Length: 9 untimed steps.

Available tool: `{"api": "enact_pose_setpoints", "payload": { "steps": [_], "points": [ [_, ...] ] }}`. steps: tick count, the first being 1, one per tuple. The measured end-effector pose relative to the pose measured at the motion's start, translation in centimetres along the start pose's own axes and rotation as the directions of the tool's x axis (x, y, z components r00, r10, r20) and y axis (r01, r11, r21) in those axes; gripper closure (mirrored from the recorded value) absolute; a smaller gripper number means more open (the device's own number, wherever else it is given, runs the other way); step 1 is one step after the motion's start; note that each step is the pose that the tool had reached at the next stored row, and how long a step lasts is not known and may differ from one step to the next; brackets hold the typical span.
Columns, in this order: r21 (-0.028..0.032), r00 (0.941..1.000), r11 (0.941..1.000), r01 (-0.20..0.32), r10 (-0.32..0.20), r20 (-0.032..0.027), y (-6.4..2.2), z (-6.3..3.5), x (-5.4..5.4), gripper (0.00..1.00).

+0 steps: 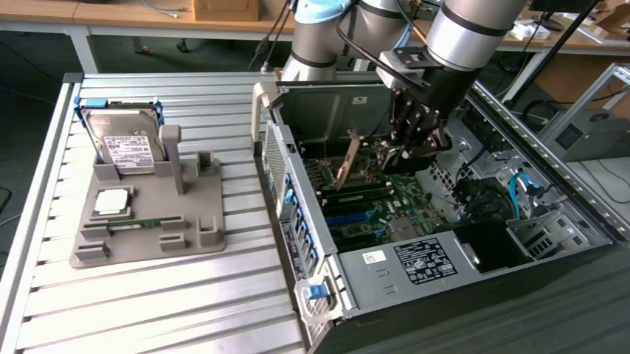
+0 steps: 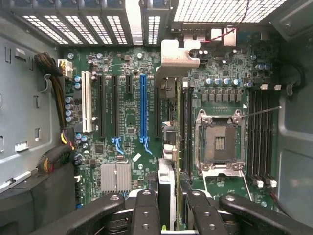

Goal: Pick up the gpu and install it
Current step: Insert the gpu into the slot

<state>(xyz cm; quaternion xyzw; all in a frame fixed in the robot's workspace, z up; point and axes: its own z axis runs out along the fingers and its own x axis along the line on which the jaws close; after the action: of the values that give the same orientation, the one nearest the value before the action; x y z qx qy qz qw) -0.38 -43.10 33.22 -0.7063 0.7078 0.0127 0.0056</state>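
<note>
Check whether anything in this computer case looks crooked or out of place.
The gpu stands out: clamped in the jaws, it leans at a tilt inside the open computer case, above the motherboard, apparently not seated in any slot. Nothing looks spilled or broken.

- The silver-grey jointed robot arm [image 1: 471, 28] comes in from the far side of the exterior view, its wrist angled steeply downward.
- The black two-fingered claw [image 1: 414, 147] hangs low at its end.
- The black metal fingers [image 2: 145, 210] stand partway closed, apparently clamped on the thin, flat gpu card [image 2: 166, 183], which is seen edge-on.
</note>
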Motion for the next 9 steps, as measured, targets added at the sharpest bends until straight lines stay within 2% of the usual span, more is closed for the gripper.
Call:
{"api": "enact_pose_setpoints", "payload": {
  "steps": [9],
  "points": [
    [0.0000,1.0000,1.0000,0.000,0.000,0.0000,0.04,0.28,0.20,0.73]
  ]
}}
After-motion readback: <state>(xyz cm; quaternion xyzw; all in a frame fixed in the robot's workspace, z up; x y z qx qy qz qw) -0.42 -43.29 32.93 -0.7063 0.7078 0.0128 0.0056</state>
